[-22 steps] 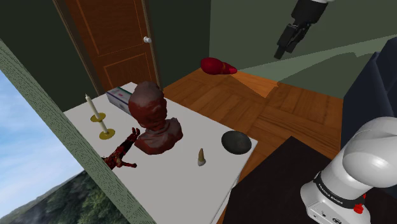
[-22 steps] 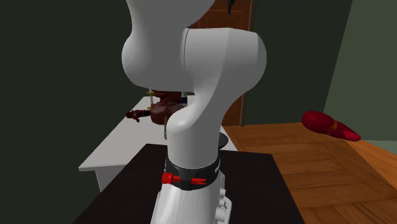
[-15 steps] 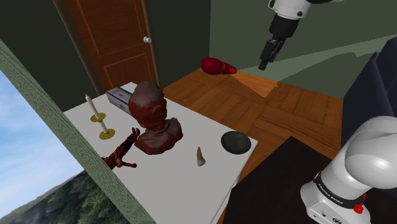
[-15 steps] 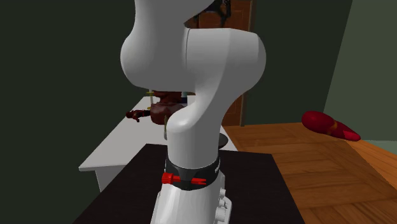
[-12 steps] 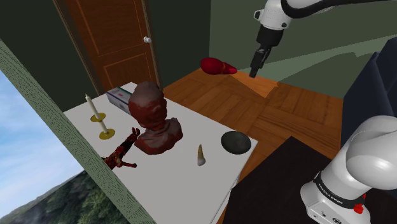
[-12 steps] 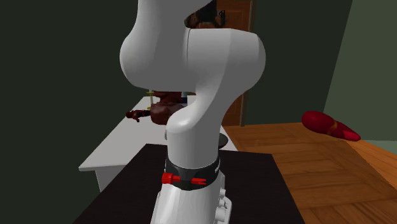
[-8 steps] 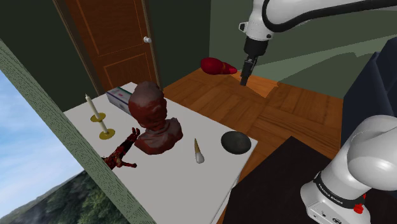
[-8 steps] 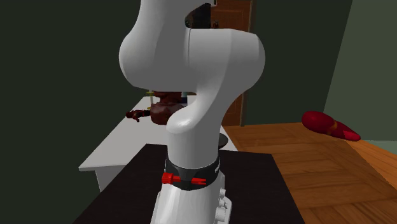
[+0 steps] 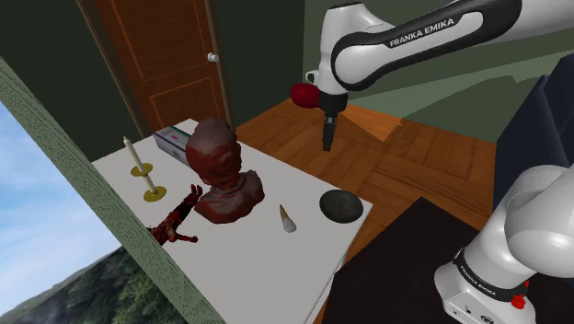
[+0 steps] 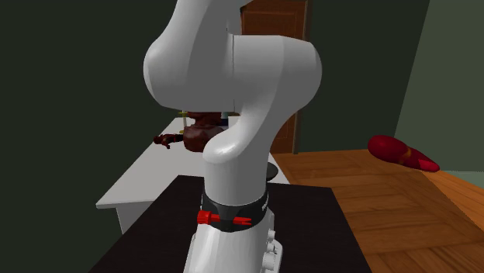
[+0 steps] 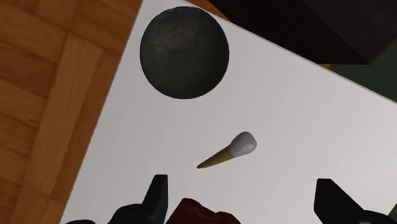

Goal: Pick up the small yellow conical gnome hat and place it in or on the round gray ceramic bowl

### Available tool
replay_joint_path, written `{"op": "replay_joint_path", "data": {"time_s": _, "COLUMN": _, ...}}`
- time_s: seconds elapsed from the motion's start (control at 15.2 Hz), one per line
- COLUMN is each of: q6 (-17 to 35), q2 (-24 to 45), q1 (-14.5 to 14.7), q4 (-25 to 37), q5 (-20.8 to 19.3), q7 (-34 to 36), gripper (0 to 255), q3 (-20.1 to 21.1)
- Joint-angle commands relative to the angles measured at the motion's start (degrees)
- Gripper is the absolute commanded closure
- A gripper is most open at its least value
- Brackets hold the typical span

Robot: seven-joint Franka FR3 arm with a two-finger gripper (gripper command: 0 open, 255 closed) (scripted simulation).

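The gnome hat (image 11: 230,151) is a small cone with a yellowish point and a pale grey wide end, lying on its side on the white table (image 11: 305,121). In the shoulder view the hat (image 9: 288,219) lies between the dark red bust (image 9: 221,170) and the round dark grey bowl (image 9: 340,205). The bowl (image 11: 184,52) sits near the table's corner, with nothing in it. My gripper (image 9: 328,138) hangs high above the table's floor-side edge, pointing down. Seen from the wrist, the gripper (image 11: 245,203) is open and holds nothing, with its fingers (image 11: 158,194) far above the hat.
A candle on a brass holder (image 9: 140,167), a flat box (image 9: 173,140) and a red clawed hand (image 9: 175,224) share the table with the bust. A red object (image 10: 399,151) lies on the wood floor. A brown door (image 9: 166,55) stands behind the table.
The arm has swung down and toward the shoulder view's left, from high over the floor to above the table's edge. The hat, upright earlier, has tipped onto its side.
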Motion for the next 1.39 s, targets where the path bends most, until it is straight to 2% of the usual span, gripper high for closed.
{"op": "replay_joint_path", "data": {"time_s": 0.0, "q6": 2.1, "q2": 3.3, "q1": 0.9, "q4": 0.1, "q5": -0.5, "q7": -1.6, "gripper": 0, "q3": 0.7}}
{"op": "replay_joint_path", "data": {"time_s": 0.53, "q6": 8.2, "q2": 17.3, "q1": 4.1, "q4": 3.4, "q5": -3.9, "q7": -6.1, "gripper": 0, "q3": 4.0}}
{"op": "replay_joint_path", "data": {"time_s": 1.12, "q6": 13.3, "q2": 32.8, "q1": 8.4, "q4": 8.3, "q5": -10.2, "q7": -9.4, "gripper": 0, "q3": 6.8}}
{"op": "replay_joint_path", "data": {"time_s": 1.32, "q6": 15.0, "q2": 35.1, "q1": 8.9, "q4": 8.3, "q5": -11.3, "q7": -9.4, "gripper": 0, "q3": 6.7}}
